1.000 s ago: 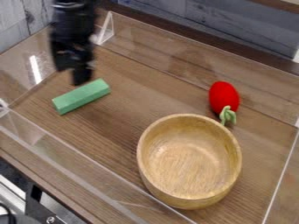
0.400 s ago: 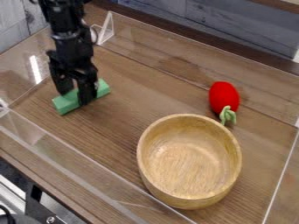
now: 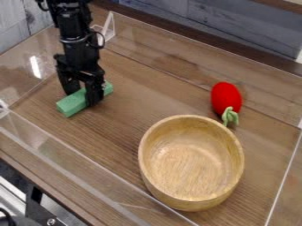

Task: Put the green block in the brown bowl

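The green block (image 3: 73, 104) lies flat on the wooden table at the left, angled up to the right. My gripper (image 3: 80, 91) points straight down over its middle, open, with one black finger on each side of the block and the tips low near the table. Part of the block is hidden behind the fingers. I cannot tell whether the fingers touch it. The brown bowl (image 3: 192, 162) stands empty at the lower right, well apart from the gripper.
A red strawberry-like toy (image 3: 227, 97) with a green stem lies above the bowl at the right. Clear plastic walls (image 3: 71, 181) surround the table area, with a low one along the front edge.
The gripper has come down and slightly right, from above and behind the block to straddling it. The block has shifted slightly; the bowl has not moved.
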Controlling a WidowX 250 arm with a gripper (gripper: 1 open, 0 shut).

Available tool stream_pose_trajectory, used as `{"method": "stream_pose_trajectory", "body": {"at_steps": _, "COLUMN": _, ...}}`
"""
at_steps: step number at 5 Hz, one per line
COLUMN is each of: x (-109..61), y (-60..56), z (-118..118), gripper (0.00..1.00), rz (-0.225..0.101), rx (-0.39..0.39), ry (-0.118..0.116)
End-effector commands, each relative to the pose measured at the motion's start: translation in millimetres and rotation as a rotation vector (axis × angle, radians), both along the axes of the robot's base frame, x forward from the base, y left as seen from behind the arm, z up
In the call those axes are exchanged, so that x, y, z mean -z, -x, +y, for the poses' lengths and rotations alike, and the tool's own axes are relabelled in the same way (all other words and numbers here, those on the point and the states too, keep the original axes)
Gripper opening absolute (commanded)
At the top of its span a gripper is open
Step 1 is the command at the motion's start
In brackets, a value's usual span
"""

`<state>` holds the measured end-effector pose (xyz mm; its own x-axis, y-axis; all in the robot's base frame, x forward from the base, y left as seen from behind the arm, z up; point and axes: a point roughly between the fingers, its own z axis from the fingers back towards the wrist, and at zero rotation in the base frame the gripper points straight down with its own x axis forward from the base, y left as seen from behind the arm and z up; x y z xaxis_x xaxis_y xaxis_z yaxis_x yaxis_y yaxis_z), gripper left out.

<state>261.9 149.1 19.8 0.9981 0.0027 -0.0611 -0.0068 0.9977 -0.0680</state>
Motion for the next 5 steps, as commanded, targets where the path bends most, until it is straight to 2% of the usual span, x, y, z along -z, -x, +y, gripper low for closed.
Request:
{"method": "stream_pose_trajectory", "body": {"at_steps": 1, "x": -14.8, "y": -7.4, "z": 15.5, "gripper": 1.00, "rz": -0.014, "rx": -0.066, "ry": 0.001}}
{"method": "stream_pose_trajectory", "body": {"at_steps": 2, "x": -18.7, "y": -5.8, "z": 24.5, "gripper": 1.00, "rz": -0.002, "rx": -0.110, "ry": 0.017}}
{"method": "stream_pose_trajectory", "body": {"at_steps": 4, "x": -10.9, "y": -12.5, "z": 15.3, "gripper": 1.00, "rz": 0.027, "rx": 0.015, "ry": 0.021}}
{"method": "stream_pose_trajectory", "body": {"at_steps": 5, "x": -9.0, "y": -2.0, "z": 28.0, "gripper": 1.00, "rz": 0.040, "rx": 0.016, "ry": 0.028}}
